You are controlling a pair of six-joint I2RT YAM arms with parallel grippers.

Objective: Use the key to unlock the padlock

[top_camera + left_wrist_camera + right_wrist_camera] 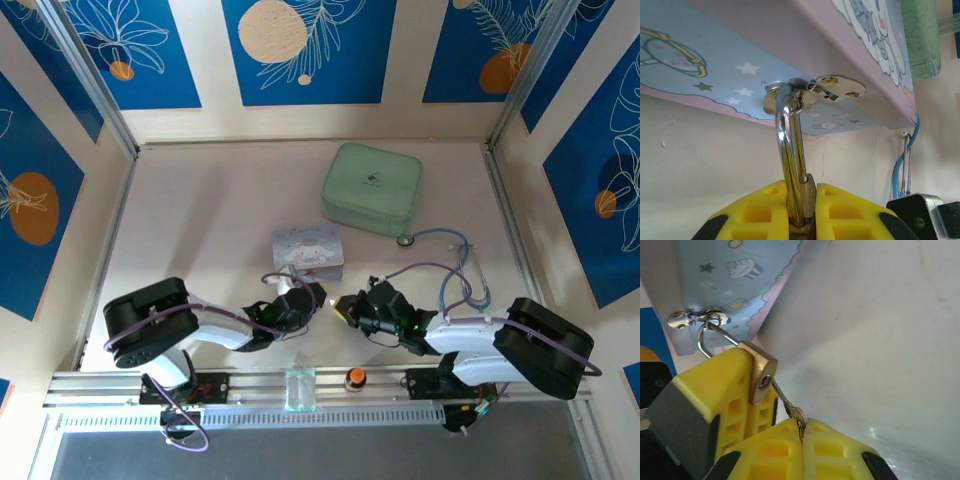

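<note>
The padlock (760, 374) hangs by its shackle (784, 145) from the hasp (836, 87) of the pale-blue tin (308, 250) that sits on the bench (200, 220). The left claw (802, 212) is pressed onto the lock's brass body from both sides. The right claw (802, 437) pinches the head of the key (796, 415), whose blade appears still outside the keyhole (763, 382) on the lock's end face. The step in hand looks to be lining up the key and putting it into the keyhole. To turn it well after that, the right wrist should roll about the blade's own axis with no sideways pull, since so thin a key would likely bend or slip from the pinch. The grip seems to catch only the edge of the head, so torque should build gently. The left claw must resist that twist so the body does not swivel on the hasp, while leaving the shackle free to spring out
</note>
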